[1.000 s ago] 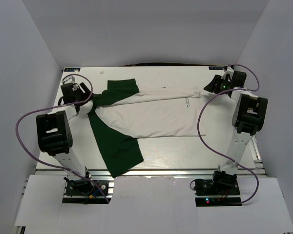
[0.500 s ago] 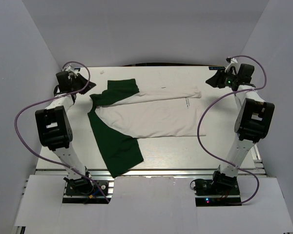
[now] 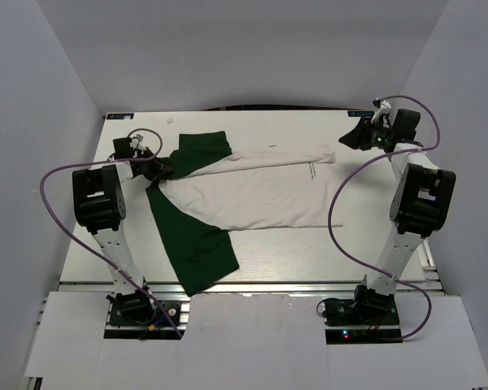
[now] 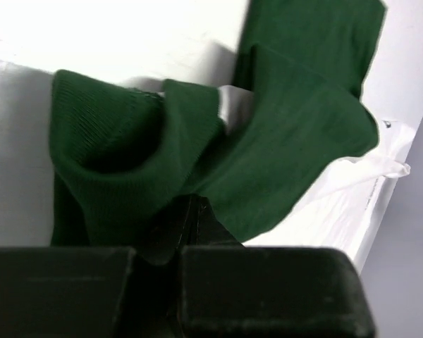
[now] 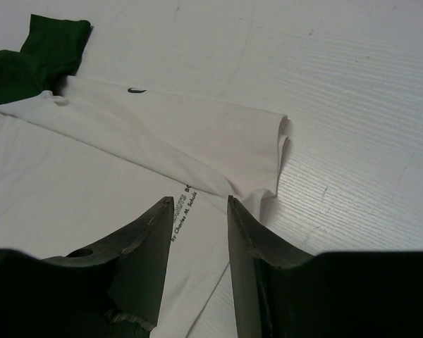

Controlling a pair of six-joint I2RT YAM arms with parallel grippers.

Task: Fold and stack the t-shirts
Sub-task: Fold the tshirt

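A t-shirt (image 3: 252,195) with a white body and dark green sleeves lies spread across the table, its green cloth at the left and front. My left gripper (image 3: 156,168) sits at the shirt's left edge. In the left wrist view its fingers (image 4: 187,201) are shut on a bunched fold of the t-shirt's green cloth, with its white body behind. My right gripper (image 3: 351,138) hovers off the shirt's far right corner. Its fingertips (image 5: 199,199) stand part open above the bare table, holding nothing.
The table (image 3: 309,252) is white and walled in by grey panels at the left, back and right. Purple cables loop beside both arms. Small printed lettering (image 5: 180,215) on the shirt's white body lies nearer than my right fingertips and to their left.
My left gripper moved right and nearer onto the shirt's left edge and shut on its cloth. The right gripper shifted only slightly, and its jaws narrowed a little.
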